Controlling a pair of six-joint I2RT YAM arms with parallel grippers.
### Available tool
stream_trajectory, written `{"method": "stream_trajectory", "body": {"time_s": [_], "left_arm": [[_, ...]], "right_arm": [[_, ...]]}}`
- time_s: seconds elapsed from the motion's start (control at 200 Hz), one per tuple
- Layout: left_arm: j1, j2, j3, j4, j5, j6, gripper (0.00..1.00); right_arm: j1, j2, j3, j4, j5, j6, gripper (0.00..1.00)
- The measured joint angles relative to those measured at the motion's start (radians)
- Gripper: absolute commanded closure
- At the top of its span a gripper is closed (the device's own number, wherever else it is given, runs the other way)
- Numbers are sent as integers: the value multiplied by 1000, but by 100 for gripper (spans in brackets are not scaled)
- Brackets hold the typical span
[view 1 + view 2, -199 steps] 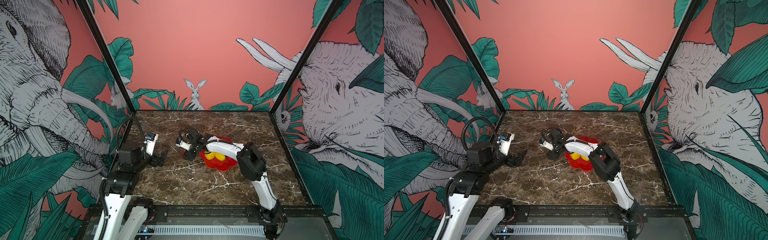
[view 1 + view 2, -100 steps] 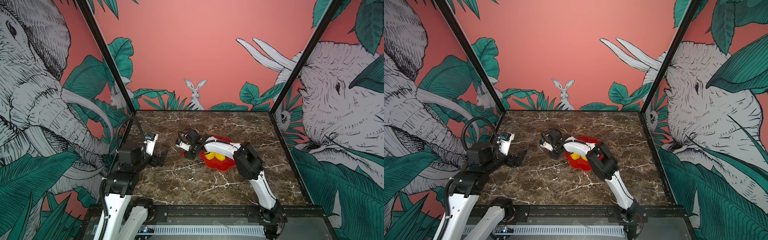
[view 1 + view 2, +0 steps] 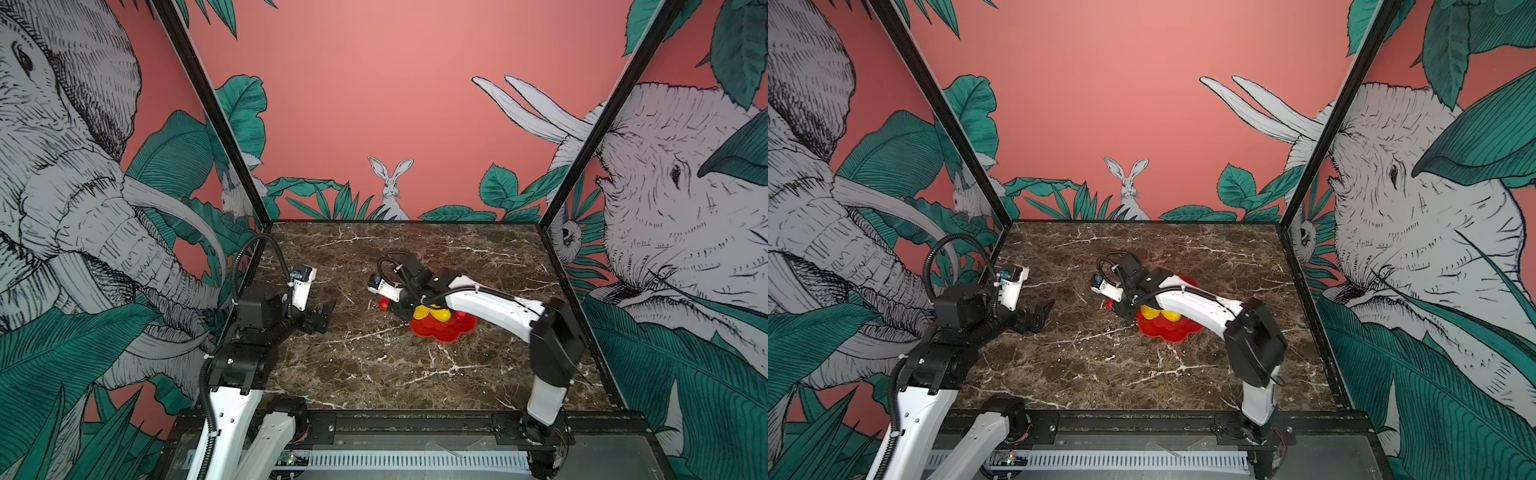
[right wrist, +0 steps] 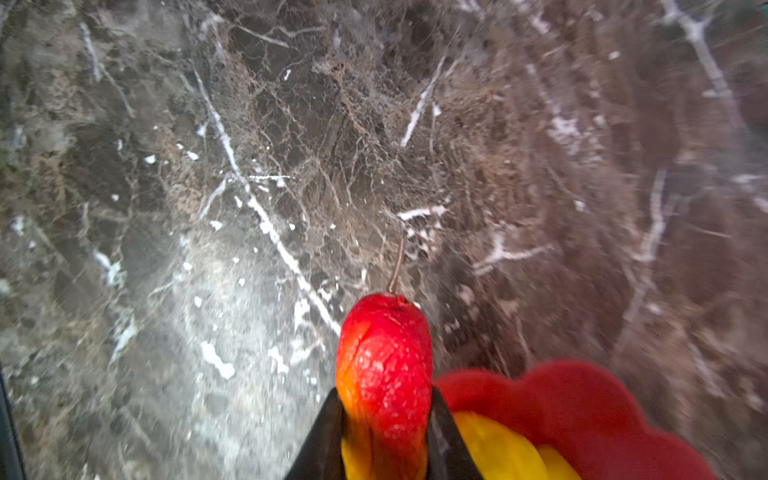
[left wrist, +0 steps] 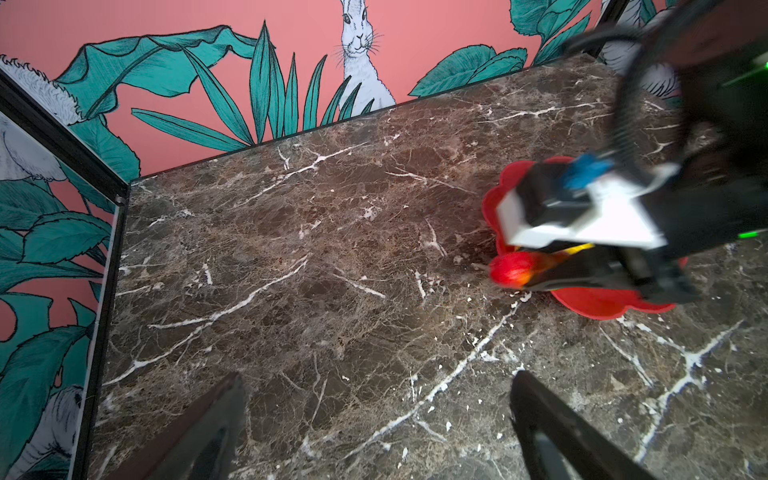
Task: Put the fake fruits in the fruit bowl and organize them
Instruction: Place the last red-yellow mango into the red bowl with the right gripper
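A red-orange tapered fruit (image 4: 384,365) is pinched in the right end effector (image 4: 384,409) at the 9 o'clock rim of the fruit bowl (image 3: 442,332), which holds two yellow fruits (image 3: 423,311). The left end effector (image 5: 376,378) hangs spread and empty near 9 o'clock on the surface (image 3: 374,365).

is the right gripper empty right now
No, in the right wrist view the right gripper is shut on a red-orange fruit, whose stem end pokes out past the jaws.

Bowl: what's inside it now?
Two yellow fruits show in the bowl. The right arm covers its far half, so anything there is hidden. The red fruit is gripped by the right pincer beside the rim, not inside.
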Motion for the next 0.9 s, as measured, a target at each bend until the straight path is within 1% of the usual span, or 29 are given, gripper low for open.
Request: {"method": "stream_trajectory", "body": {"time_s": [0.1, 0.195, 0.325, 0.425, 0.55, 0.72, 0.85, 0.9], "left_arm": [[0, 0, 0, 0, 0, 0, 0], [0, 0, 0, 0, 0, 0, 0], [0, 0, 0, 0, 2, 0, 0], [0, 0, 0, 1, 4, 0, 0], [0, 0, 0, 1, 5, 0, 0], [0, 0, 0, 2, 5, -1, 0], [0, 0, 0, 2, 5, -1, 0], [0, 0, 0, 2, 5, -1, 0]], "right_arm": [[-27, -192, -147, 24, 27, -21, 92], [-55, -321, -281, 25, 67, -33, 94], [-86, -419, -430, 23, 127, -40, 94], [-103, -460, -505, 43, 148, -40, 95], [-112, -449, -551, 84, 163, -35, 95], [-114, -341, -553, 155, 180, -23, 91], [-120, -275, -548, 180, 183, -21, 85], [-121, -256, -537, 182, 184, -20, 79]]}}
